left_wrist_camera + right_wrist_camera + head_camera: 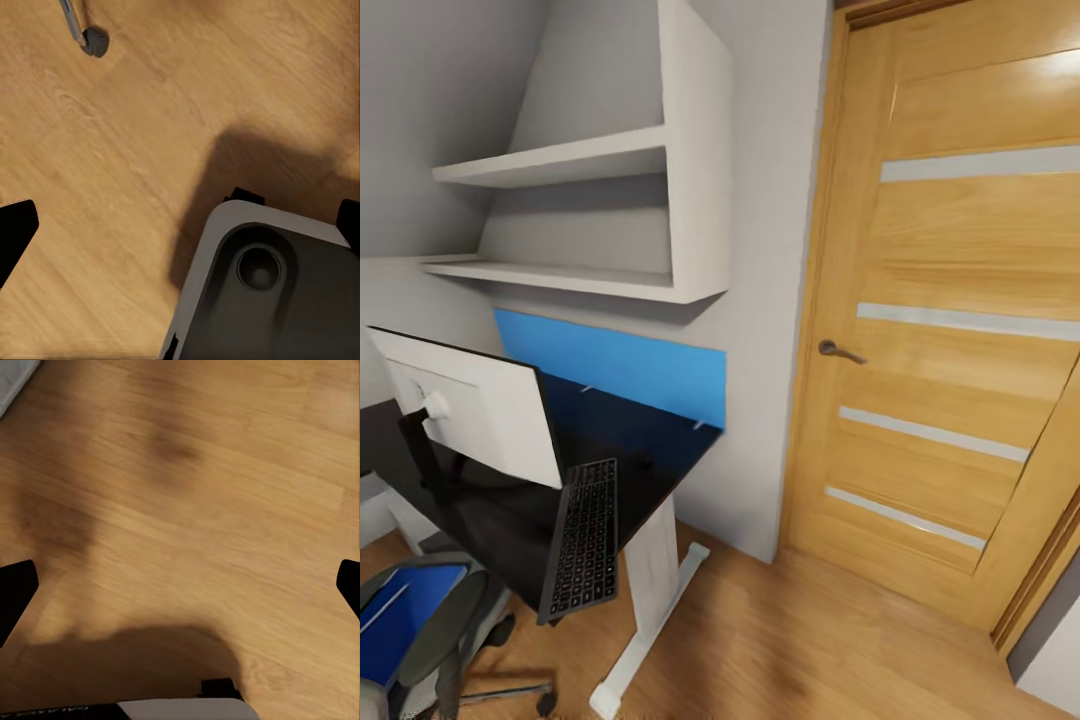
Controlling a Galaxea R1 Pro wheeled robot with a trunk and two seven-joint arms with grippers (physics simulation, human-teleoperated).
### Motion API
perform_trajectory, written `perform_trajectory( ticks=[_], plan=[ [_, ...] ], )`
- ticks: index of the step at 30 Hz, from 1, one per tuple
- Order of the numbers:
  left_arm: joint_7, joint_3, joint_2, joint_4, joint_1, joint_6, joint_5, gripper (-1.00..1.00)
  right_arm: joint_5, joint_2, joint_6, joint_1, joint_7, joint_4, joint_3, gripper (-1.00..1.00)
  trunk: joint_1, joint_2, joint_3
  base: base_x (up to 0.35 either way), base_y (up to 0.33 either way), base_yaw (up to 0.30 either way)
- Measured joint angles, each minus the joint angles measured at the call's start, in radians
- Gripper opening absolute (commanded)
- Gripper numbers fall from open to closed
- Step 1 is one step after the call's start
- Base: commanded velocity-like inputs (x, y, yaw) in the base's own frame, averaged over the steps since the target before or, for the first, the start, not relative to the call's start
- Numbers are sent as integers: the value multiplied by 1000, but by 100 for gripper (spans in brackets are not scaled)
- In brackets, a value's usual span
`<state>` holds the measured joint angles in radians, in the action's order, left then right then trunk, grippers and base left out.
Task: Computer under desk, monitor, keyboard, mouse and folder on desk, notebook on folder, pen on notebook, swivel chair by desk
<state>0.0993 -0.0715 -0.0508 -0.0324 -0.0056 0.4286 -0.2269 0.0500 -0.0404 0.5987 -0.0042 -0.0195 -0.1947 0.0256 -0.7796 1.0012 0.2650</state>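
While both grippers hang over bare wood floor (pixel 225 472), the task's things are seen only from the head camera; in the left wrist view the left gripper (pixel 180 217) is spread wide, its dark fingertips (pixel 15 229) at opposite edges with nothing between them, above the robot's grey base (pixel 262 300) and, farther off, a chair castor (pixel 95 41); in the right wrist view the right gripper (pixel 180 585) is likewise spread and empty above the boards. In the head view, nearest at 7 o'clock, the swivel chair (pixel 445 630) is seen with the blue folder (pixel 400 615) lying flat on its seat; just beyond, at 8 o'clock, the keyboard (pixel 585 540) lies along the near edge of the black desk (pixel 650 470); the monitor (pixel 470 405) stands at 9 o'clock, white back turned to the camera; a small dark lump, perhaps the mouse (pixel 645 461), lies past the keyboard; farthest, a blue wall panel (pixel 620 365), grey shelves (pixel 590 210) at 11 o'clock and a wooden door (pixel 950 330) at 3 o'clock are seen.
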Motion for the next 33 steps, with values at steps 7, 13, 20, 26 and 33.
perform_trajectory(
  ticks=[7,13,20,26,33],
  plan=[
    [0,0,0,0,0,0,0,100,-1,-1,1,0,1,15,-2,100,0,0,8,-1,0,199],
    [0,0,0,0,0,0,0,100,-1,-1,1,0,0,17,-2,100,0,0,15,0,0,194],
    [-1,0,0,0,0,-1,0,100,0,-1,1,0,-1,17,-1,100,0,0,23,0,0,198],
    [-1,0,0,1,0,-2,1,100,0,-1,2,0,-1,17,-1,100,0,0,28,0,0,223],
    [-1,1,0,1,0,-2,1,100,1,-1,6,0,-1,17,0,100,0,0,33,0,0,252]
  ],
)
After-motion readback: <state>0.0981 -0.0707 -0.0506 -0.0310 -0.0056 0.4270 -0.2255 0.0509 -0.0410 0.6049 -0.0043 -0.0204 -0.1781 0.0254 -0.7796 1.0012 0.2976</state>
